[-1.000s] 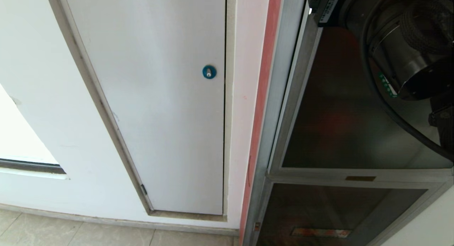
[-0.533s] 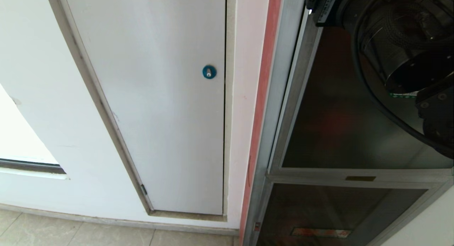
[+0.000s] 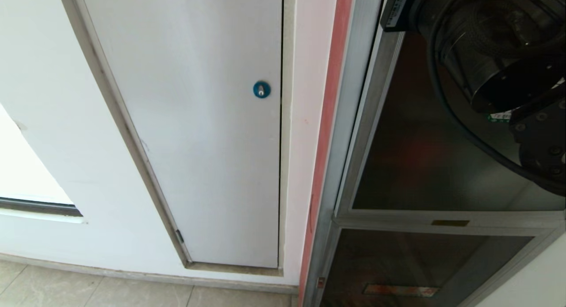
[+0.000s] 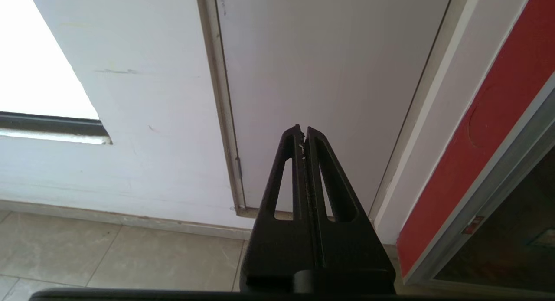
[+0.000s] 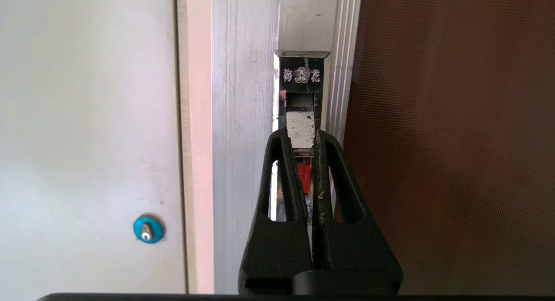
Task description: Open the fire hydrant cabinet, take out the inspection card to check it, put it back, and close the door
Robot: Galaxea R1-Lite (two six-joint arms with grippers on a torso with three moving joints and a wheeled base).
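The fire hydrant cabinet, silver-framed with red edging, fills the right of the head view. Its door is the upper dark glass panel, and my right arm's wrist covers its top corner, leaving only a green sliver of the sticker showing. In the right wrist view my right gripper is shut on the silver latch tab at the door's edge, under a stamped latch plate. My left gripper is parked low, shut and empty. The inspection card is out of view.
A white panel door with a blue lock stands left of the cabinet. Below the door is the smaller lower glass panel. Beige floor tiles run along the wall's foot, and a window ledge lies at far left.
In the head view my right arm's wrist has shifted left and slightly up across the door glass, covering more of the sticker. The cabinet and the left arm have not moved.
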